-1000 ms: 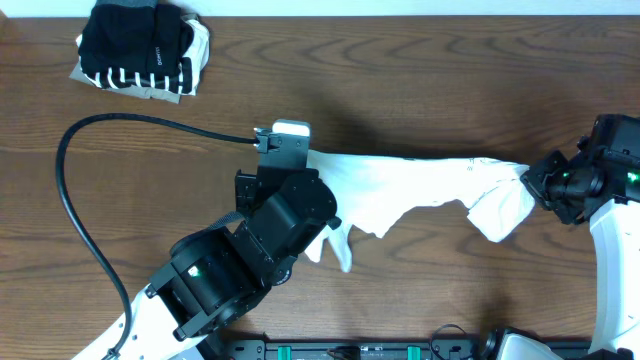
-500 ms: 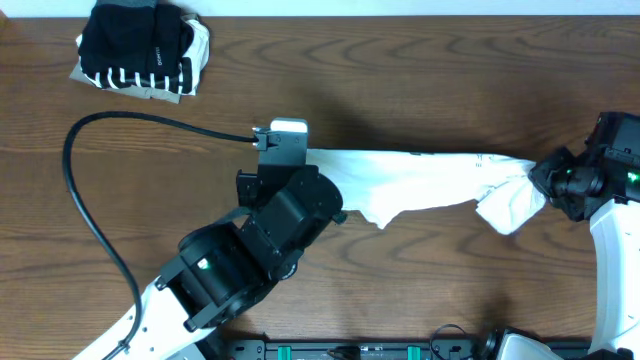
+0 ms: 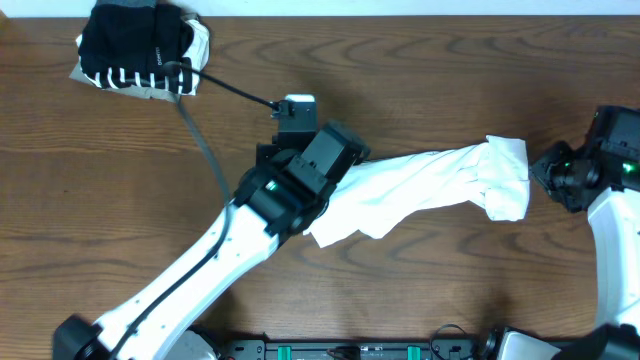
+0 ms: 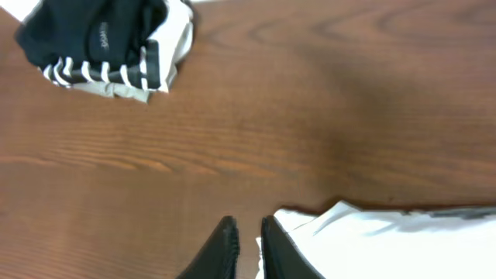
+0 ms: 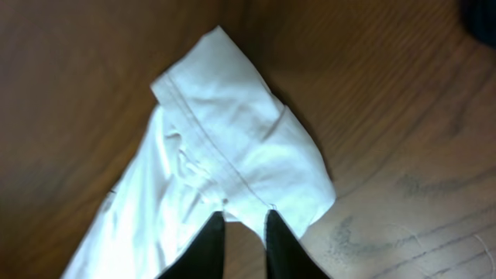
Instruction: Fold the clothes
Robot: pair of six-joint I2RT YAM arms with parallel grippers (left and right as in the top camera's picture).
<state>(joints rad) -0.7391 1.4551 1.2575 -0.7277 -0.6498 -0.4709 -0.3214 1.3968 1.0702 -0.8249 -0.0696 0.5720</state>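
Since the white shirt (image 3: 430, 175) stretches side to side, left tool (image 4: 248, 225) and right tool (image 5: 243, 215) flank its ends, both slightly parted, empty.

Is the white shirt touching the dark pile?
No: in the overhead view the white shirt lies mid-table, well apart from the dark pile at the far left corner.

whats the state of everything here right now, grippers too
shirt: unfolded, bunched into a long rumpled strip, held by neither gripper
pile: folded and stacked, apart from the shirt
left gripper: slightly open, empty, beside one end of the shirt
right gripper: slightly open, empty, tips at the shirt's other end
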